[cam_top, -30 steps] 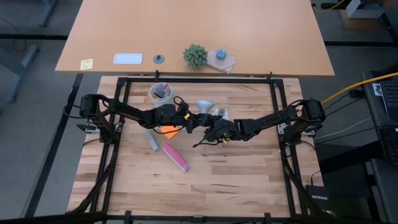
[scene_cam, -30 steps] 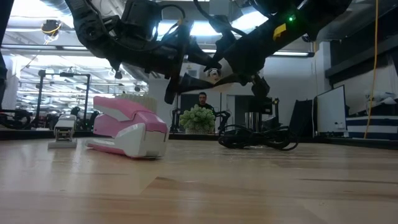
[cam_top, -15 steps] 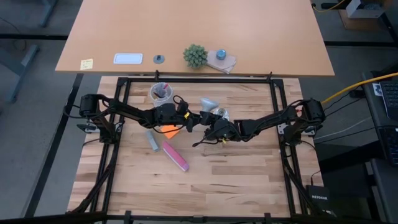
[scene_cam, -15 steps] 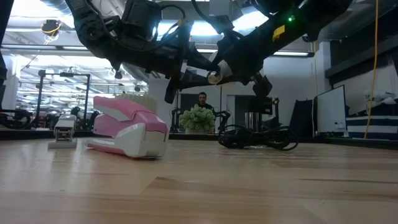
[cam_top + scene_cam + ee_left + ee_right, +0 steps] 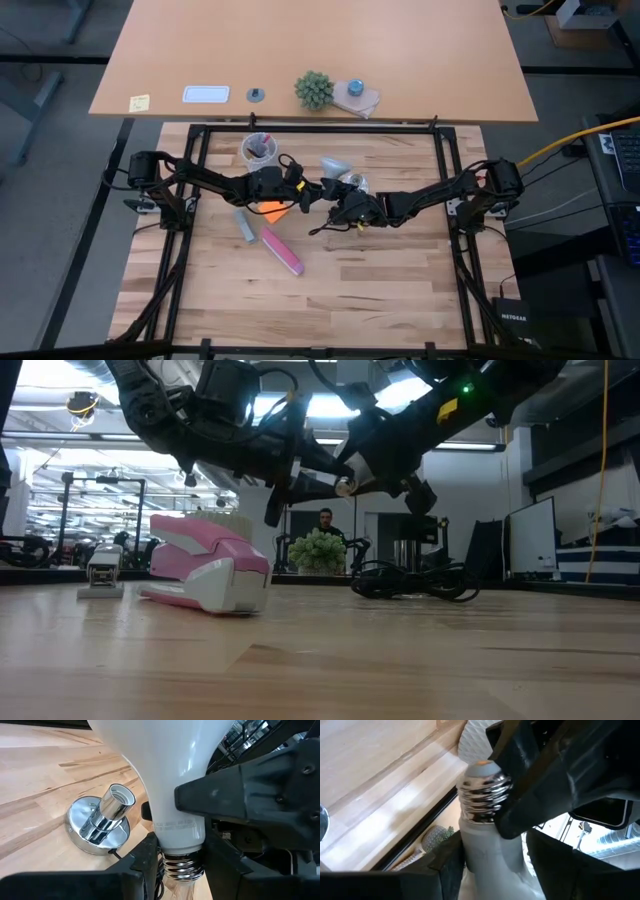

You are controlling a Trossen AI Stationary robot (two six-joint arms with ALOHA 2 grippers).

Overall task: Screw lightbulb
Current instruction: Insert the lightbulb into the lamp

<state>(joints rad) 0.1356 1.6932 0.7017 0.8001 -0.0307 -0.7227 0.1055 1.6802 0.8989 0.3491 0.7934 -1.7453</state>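
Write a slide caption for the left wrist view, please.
Left gripper holds the white lightbulb by its neck above the table, with the shiny metal socket beyond.

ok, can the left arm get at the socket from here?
Probably yes. The left gripper holds the bulb by its neck in the air. The socket stands upright on the table close by, mouth uncovered. The right gripper, jaws either side of the bulb, crowds that route.

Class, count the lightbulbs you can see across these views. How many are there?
1. The lightbulb is held in the air between the two arms over the middle of the table, its screw base near the metal socket. None other shows.
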